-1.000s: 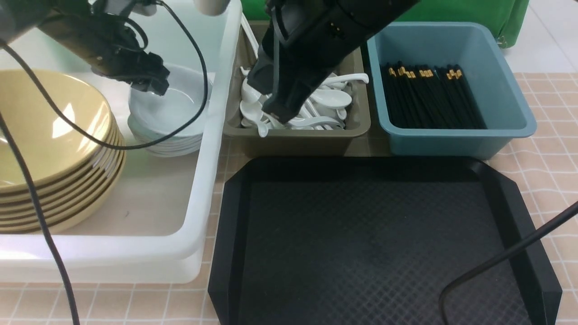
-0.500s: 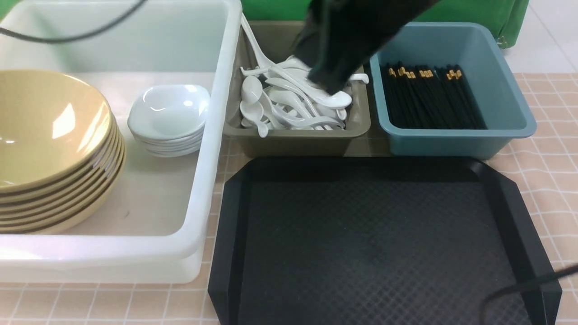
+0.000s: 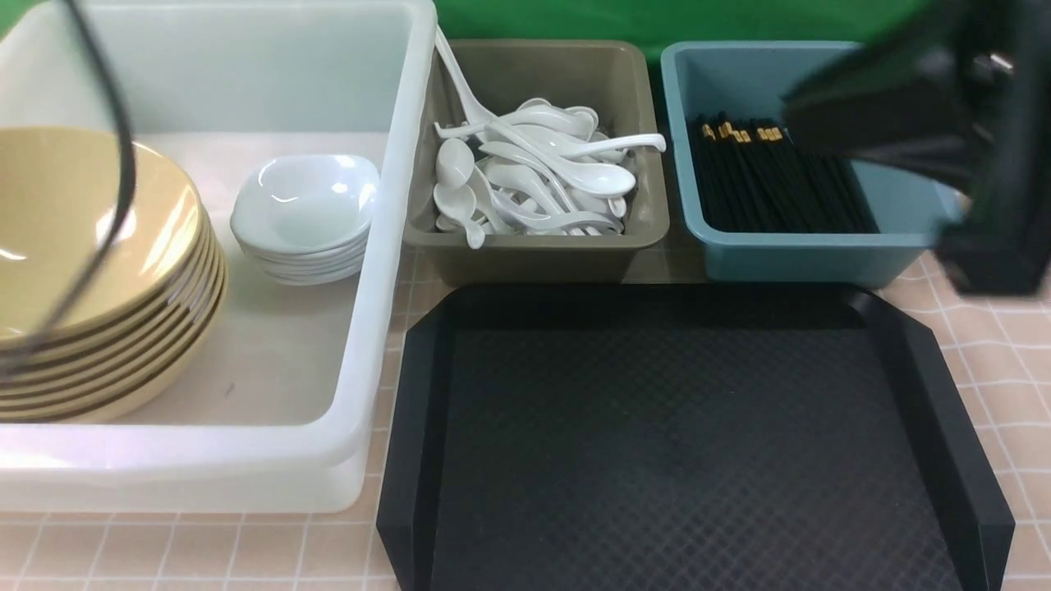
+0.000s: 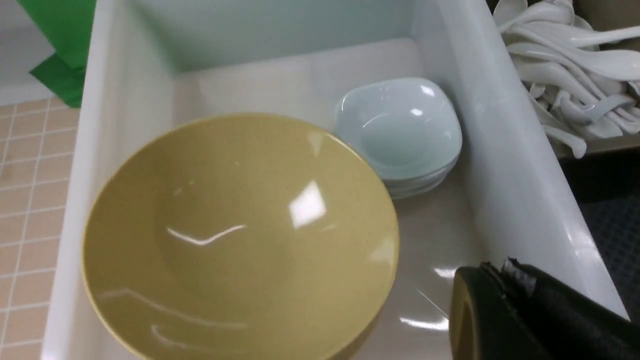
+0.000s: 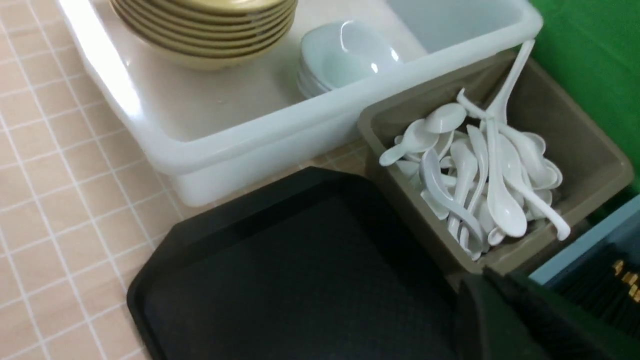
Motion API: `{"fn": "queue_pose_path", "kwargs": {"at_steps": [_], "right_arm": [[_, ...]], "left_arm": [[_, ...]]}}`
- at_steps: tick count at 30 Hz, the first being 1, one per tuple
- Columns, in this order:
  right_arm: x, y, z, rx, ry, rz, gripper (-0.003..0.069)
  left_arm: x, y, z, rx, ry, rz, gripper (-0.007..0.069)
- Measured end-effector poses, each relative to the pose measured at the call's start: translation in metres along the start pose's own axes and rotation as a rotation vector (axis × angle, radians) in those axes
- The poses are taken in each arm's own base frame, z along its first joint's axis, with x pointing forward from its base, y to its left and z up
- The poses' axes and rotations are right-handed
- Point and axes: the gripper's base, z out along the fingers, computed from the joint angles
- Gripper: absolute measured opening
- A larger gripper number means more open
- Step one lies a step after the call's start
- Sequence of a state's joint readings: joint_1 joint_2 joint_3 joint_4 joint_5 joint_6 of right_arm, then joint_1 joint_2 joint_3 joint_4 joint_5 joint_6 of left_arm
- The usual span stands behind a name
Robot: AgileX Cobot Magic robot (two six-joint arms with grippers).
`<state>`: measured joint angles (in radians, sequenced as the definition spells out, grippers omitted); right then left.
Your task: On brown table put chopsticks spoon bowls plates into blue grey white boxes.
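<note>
A stack of yellow bowls (image 3: 82,271) and a stack of small white plates (image 3: 304,209) sit in the white box (image 3: 374,328). White spoons (image 3: 534,185) fill the grey box (image 3: 534,254). Black chopsticks (image 3: 772,185) lie in the blue box (image 3: 805,258). My left gripper (image 4: 500,267) is shut and empty above the white box, beside the bowls (image 4: 240,235) and plates (image 4: 400,130). My right gripper (image 5: 487,275) is shut and empty, high near the grey box (image 5: 595,185) and the spoons (image 5: 480,175). The right arm (image 3: 944,123) is a blur over the blue box.
A black tray (image 3: 690,443) lies on the tiled brown table in front of the grey and blue boxes, with nothing on it. A black cable (image 3: 115,197) hangs over the yellow bowls. A green cloth (image 3: 575,16) is behind the boxes.
The left arm has lifted away from the white plates and left the front view. The right arm has risen from the spoon box and swung right, over the blue box.
</note>
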<state>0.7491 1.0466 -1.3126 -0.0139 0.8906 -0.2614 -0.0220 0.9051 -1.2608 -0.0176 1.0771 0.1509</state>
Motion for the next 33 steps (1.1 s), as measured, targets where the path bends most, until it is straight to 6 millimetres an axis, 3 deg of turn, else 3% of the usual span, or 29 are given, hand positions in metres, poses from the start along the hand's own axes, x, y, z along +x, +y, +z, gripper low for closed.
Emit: {"fn": "queue_pose_path", "kwargs": {"at_steps": [3, 9, 13, 19, 33], "right_arm": [[0.027, 0.007, -0.023, 0.033, -0.126, 0.004, 0.0078], [0.065, 0.018, -0.047, 0.084, -0.320, 0.007, 0.0078], [0.078, 0.021, -0.055, 0.113, -0.431, 0.007, 0.0080], [0.079, 0.022, -0.056, 0.123, -0.466, 0.007, 0.0087], [0.082, 0.023, -0.053, 0.118, -0.455, 0.014, 0.0100]], "left_arm": [[0.054, -0.008, -0.002, -0.007, -0.047, -0.019, 0.0001], [0.126, -0.017, 0.002, -0.019, -0.116, -0.057, 0.0001], [0.151, -0.020, 0.005, -0.035, -0.167, -0.056, 0.0001], [0.168, -0.021, 0.004, -0.062, -0.211, -0.037, 0.0001], [0.173, -0.021, 0.007, -0.065, -0.176, -0.033, 0.0001]]}}
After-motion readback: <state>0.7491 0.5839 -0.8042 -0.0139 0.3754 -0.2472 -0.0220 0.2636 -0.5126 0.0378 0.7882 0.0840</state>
